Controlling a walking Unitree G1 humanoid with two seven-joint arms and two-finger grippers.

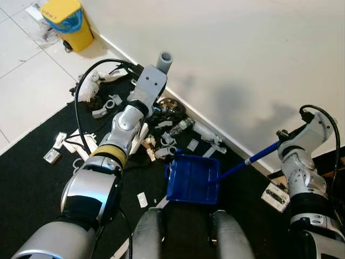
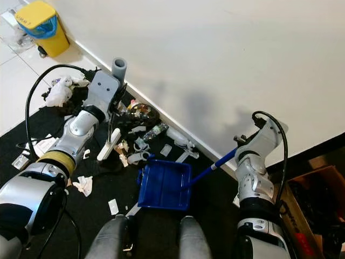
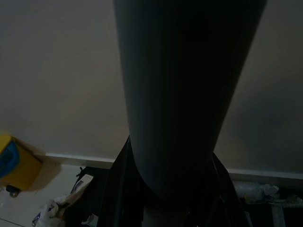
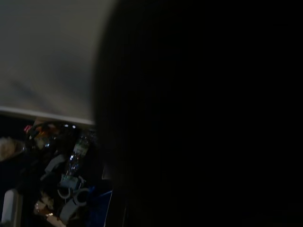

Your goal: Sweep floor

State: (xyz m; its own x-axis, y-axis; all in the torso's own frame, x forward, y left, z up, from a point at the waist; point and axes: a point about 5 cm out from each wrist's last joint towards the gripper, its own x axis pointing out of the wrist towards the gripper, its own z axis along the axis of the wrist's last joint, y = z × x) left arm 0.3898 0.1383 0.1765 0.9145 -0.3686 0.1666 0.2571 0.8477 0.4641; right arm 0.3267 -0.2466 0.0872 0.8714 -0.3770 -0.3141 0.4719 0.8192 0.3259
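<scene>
My left gripper is shut on a grey broom handle that sticks up beside the wall. In the left wrist view the handle is a wide dark column between the fingers. The broom's white head rests on the black mat among litter: plastic bottles, paper scraps and grey clips along the skirting. A blue dustpan lies flat on the mat just before my knees. Its blue stick rises right to my right gripper, shut on its end. The right wrist view is nearly black.
A yellow bin stands on the white tiles at the far left by the wall. More paper and white scraps lie on the mat's left side. A cardboard box sits at the right. The white wall runs diagonally close ahead.
</scene>
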